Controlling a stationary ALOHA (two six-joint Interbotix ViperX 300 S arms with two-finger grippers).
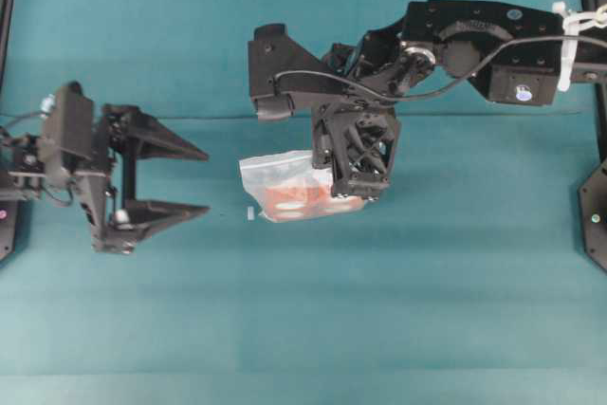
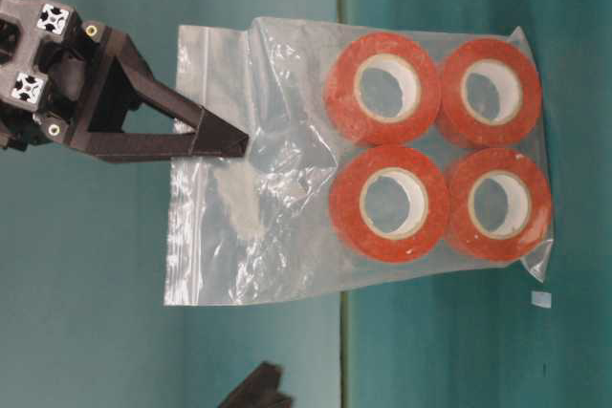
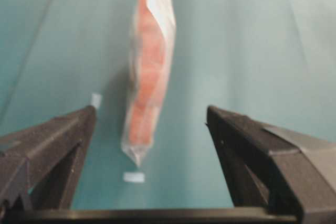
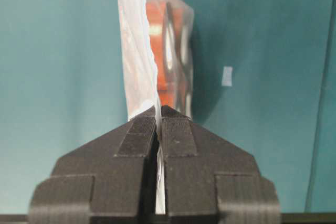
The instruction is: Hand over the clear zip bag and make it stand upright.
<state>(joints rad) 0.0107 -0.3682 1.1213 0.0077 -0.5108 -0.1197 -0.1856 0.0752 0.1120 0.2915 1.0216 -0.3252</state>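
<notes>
The clear zip bag (image 2: 287, 198) hangs edge-up with several orange rolls (image 2: 382, 88) in its lower end, close to the teal table. My right gripper (image 2: 234, 143) is shut on the bag's empty upper part; in the right wrist view the plastic (image 4: 137, 51) runs between its closed fingertips (image 4: 159, 109). From overhead the right gripper (image 1: 346, 198) stands over the bag (image 1: 280, 182). My left gripper (image 1: 206, 180) is open to the left of the bag, apart from it. In the left wrist view the bag (image 3: 149, 72) shows edge-on ahead of the open left gripper (image 3: 151, 109).
Small white scraps lie on the table near the bag (image 1: 249, 213) (image 3: 134, 177) (image 4: 227, 76). A dark fingertip (image 2: 258, 394) shows at the bottom edge of the table-level view. Black frame posts stand at the table's left and right edges (image 1: 596, 206).
</notes>
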